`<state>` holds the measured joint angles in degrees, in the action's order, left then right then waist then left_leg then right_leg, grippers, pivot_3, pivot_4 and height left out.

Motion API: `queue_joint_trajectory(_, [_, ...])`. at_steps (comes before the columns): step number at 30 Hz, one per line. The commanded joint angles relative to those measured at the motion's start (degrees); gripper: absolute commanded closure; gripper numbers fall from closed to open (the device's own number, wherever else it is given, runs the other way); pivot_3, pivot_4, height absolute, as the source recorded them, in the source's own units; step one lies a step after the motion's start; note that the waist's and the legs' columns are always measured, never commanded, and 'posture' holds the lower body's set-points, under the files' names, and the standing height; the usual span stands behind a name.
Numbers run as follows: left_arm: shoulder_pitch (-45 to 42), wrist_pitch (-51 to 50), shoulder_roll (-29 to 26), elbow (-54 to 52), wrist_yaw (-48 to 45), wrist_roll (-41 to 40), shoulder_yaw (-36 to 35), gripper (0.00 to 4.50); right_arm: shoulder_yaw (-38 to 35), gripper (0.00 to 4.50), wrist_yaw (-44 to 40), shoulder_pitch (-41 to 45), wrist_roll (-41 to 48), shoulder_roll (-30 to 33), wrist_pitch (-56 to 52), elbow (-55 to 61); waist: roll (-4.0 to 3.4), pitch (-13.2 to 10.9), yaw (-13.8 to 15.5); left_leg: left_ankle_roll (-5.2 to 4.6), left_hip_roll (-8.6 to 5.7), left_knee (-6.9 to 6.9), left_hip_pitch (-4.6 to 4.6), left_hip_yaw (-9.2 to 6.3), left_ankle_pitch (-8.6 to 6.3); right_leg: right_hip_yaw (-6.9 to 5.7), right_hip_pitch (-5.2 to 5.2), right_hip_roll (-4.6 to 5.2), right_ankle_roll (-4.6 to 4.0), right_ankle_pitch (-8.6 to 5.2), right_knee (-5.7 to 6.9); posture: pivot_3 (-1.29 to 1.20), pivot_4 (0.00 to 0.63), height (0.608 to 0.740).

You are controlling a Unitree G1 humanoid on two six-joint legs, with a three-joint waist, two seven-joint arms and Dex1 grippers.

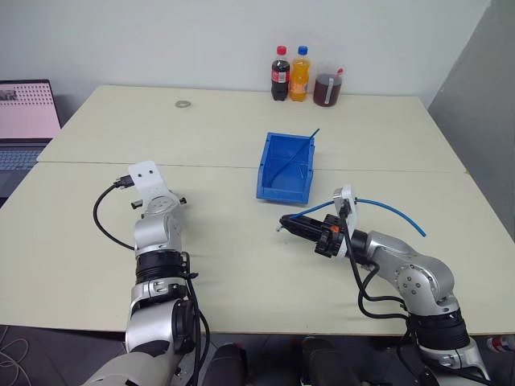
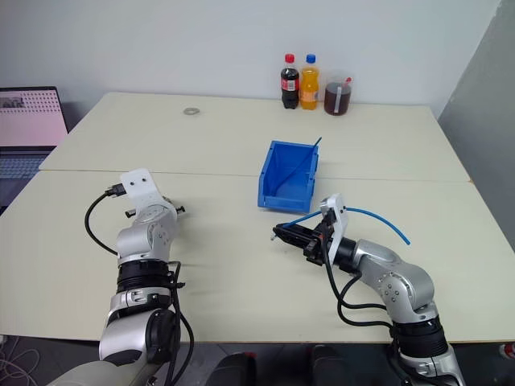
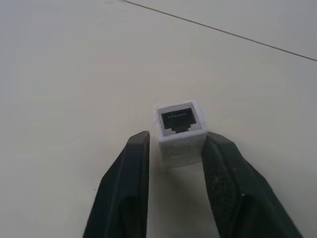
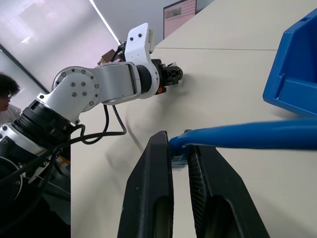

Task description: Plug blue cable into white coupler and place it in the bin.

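Observation:
The white coupler (image 3: 181, 131) lies on the table with its dark socket facing up toward the wrist. My left gripper (image 3: 173, 141) is closing on it, one black finger at each side. That arm (image 1: 157, 213) reaches over the left half of the table. My right gripper (image 1: 283, 223) points left in front of the bin, shut on the plug end of the blue cable (image 1: 394, 211). The cable trails back over that wrist to the right. In the right wrist view the cable (image 4: 247, 136) runs out from between the fingers. The blue bin (image 1: 278, 193) stands mid-table, just beyond the right gripper.
A thin dark blue strand (image 1: 306, 143) leans inside the bin. Two bottles (image 1: 290, 74) and a jar of dark liquid (image 1: 327, 84) stand at the table's far edge. A small ring (image 1: 183, 104) lies at the back, a laptop (image 1: 24, 121) far left. A person (image 4: 7, 94) is off to the robot's left.

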<state>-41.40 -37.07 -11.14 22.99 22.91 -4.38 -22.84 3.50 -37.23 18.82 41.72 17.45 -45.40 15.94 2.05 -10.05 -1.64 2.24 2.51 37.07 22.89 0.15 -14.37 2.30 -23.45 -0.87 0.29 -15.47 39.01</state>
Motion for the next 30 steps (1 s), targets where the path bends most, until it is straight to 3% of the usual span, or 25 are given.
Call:
queue_joint_trajectory(1, [-1.1, 1.1, -1.0, -0.7, -0.6, 0.2, 0.9, 3.75, -0.8, 4.36, 0.0, -0.1, 0.8, 0.0, 0.6, 2.5, 0.00, 0.0, 0.0, 0.00, 0.00, 0.00, 0.00, 0.00, 0.00, 0.00, 0.00, 0.00, 0.00, 0.00, 0.00, 0.00, 0.150, 0.740])
queue_joint_trajectory(6, [0.3, 1.4, -1.2, -2.2, -3.5, -0.3, 1.6, 3.75, -0.8, 4.36, 0.1, -0.2, 0.7, -0.1, 0.8, 2.6, 0.00, 0.0, 0.0, 0.00, -0.01, 0.00, 0.00, 0.01, 0.00, 0.00, 0.00, 0.00, 0.00, 0.00, 0.00, 0.00, 0.150, 0.740])
queue_joint_trajectory(13, [11.1, 0.4, -4.6, -17.0, -21.1, -4.7, 7.0, 3.75, -1.4, 4.36, 0.1, -1.6, 0.2, 1.7, 0.9, 5.1, 0.00, 0.0, -0.2, 0.09, 0.07, -0.03, -0.01, 0.01, 0.04, 0.01, -0.02, 0.03, -0.03, 0.02, 0.01, 0.00, 0.150, 0.740])
queue_joint_trajectory(16, [15.9, -3.4, -10.1, -24.1, -36.0, -9.7, 12.7, 3.75, 0.0, 4.36, -1.6, -4.9, -1.8, 6.1, 1.6, 9.5, -0.01, 0.0, -0.1, 0.10, 0.06, -0.07, -0.01, 0.01, 0.04, -0.01, -0.02, 0.02, -0.03, 0.01, 0.01, 0.00, 0.150, 0.740])
queue_joint_trajectory(21, [20.1, 0.7, -23.5, -32.5, -60.6, -11.6, 25.5, 3.75, 0.2, 4.36, -2.4, -9.8, -2.5, 10.5, 2.1, 14.8, -0.01, 0.0, 0.0, 0.11, 0.03, -0.04, -0.02, 0.02, 0.05, -0.04, 0.00, 0.01, 0.23, -0.15, 0.01, 0.00, 0.150, 0.740])
queue_joint_trajectory(23, [20.1, 2.9, -26.0, -33.1, -65.4, -11.7, 27.7, 3.75, 0.3, 4.36, -2.4, -10.4, -2.7, 11.1, 2.3, 15.5, -0.01, 0.0, -0.1, 0.11, 0.01, -0.04, -0.06, 0.06, 0.05, 0.01, 0.02, -0.01, 0.23, -0.16, -0.01, 0.00, 0.150, 0.740])
queue_joint_trajectory(27, [17.0, 16.0, -34.6, -31.4, -85.4, -6.9, 38.8, 3.75, 2.7, 4.36, -3.4, -11.0, -6.2, 13.2, 5.0, 16.0, -0.01, 0.0, -0.1, 0.09, -0.03, -0.02, -0.08, 0.14, 0.05, 0.03, 0.01, -0.10, 0.21, -0.17, -0.02, 0.00, 0.150, 0.740])
queue_joint_trajectory(30, [15.0, 21.0, -36.7, -28.3, -92.8, -5.6, 42.3, 3.75, 3.9, 4.36, -3.4, -10.3, -7.7, 13.1, 6.6, 15.7, -0.03, 0.0, -0.2, 0.09, -0.07, -0.05, -0.11, 0.17, 0.05, 0.05, 0.00, -0.19, 0.14, -0.21, -0.02, 0.00, 0.150, 0.740])
